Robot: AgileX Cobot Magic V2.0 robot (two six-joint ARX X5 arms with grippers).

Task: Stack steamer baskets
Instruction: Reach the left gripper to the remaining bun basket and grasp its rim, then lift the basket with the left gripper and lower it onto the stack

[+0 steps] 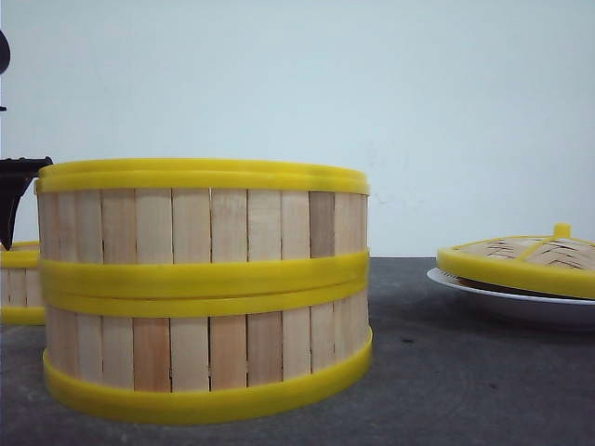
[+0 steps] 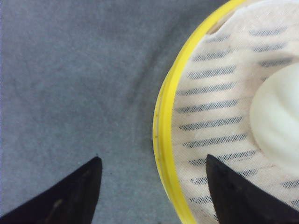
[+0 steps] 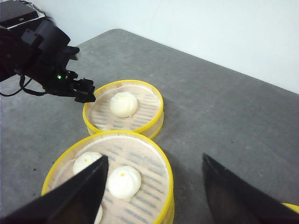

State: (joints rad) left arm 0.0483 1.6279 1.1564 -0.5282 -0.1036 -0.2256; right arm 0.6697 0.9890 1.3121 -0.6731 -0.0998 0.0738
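Observation:
Two steamer baskets stand stacked close in the front view, the upper one (image 1: 200, 218) on the lower one (image 1: 204, 348). A third basket (image 1: 19, 283) peeks out behind them at the far left. The right wrist view shows this single basket (image 3: 124, 105) holding one white bun, and the stack's top basket (image 3: 117, 177) holding several buns. My left gripper (image 2: 152, 158) is open and straddles the single basket's yellow rim (image 2: 161, 126), one finger outside and one inside. My right gripper (image 3: 154, 157) hangs open above the stack's edge, holding nothing.
A woven yellow-rimmed lid (image 1: 525, 255) with a knob lies on a white plate (image 1: 502, 302) at the right. The grey table (image 1: 465, 372) runs back to a white wall. My left arm (image 3: 37, 51) reaches over the table beside the single basket.

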